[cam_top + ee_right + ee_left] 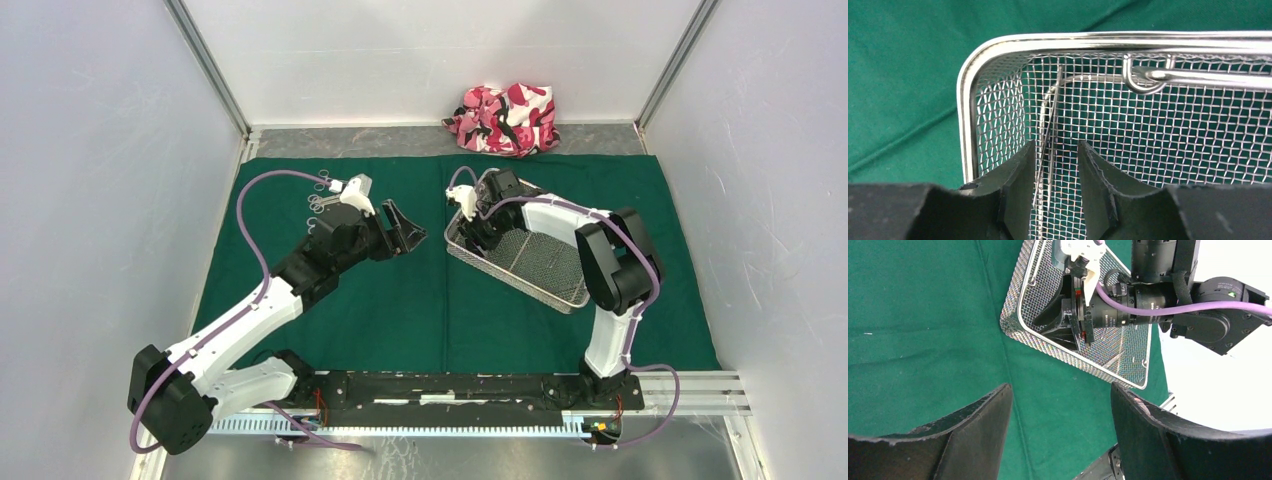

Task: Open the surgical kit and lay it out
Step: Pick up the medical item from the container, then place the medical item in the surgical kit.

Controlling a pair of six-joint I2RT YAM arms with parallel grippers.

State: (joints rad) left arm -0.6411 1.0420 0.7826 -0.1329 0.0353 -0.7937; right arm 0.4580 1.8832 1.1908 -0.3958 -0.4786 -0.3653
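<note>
Instrument: a slim steel instrument [1048, 135], tweezers by the look of it, lies on the mesh floor in one corner of the tray, close to the side wall.
Long axis: in the right wrist view it runs from between the fingers straight on toward the tray's end wall, roughly in line with the fingers, so the pads would meet it on its two long sides.
Right gripper [1055, 150]: down inside the tray and partly open. The instrument passes through the gap, closer to one finger, and daylight shows on the other side. It is straddled, not pinched.
Tray: the wire-mesh tray [560, 295] sits askew on the right half of the cloth, and its drop handle [1198, 76] hangs along the end wall beyond the fingers.
Drape: the green drape [400, 300] lies unfolded and flat over the table.
Left gripper [1060, 387]: wide open and holding nothing. It hangs over bare drape to the left of the tray, well apart from the instrument.
Nearer arm: the right, plainly; the pick looks to be its job.
Laid out: ring-handled instruments [320, 195] rest on the drape at its far left.
Background: a camouflage bundle [505, 118] lies off the drape at the far wall.
</note>
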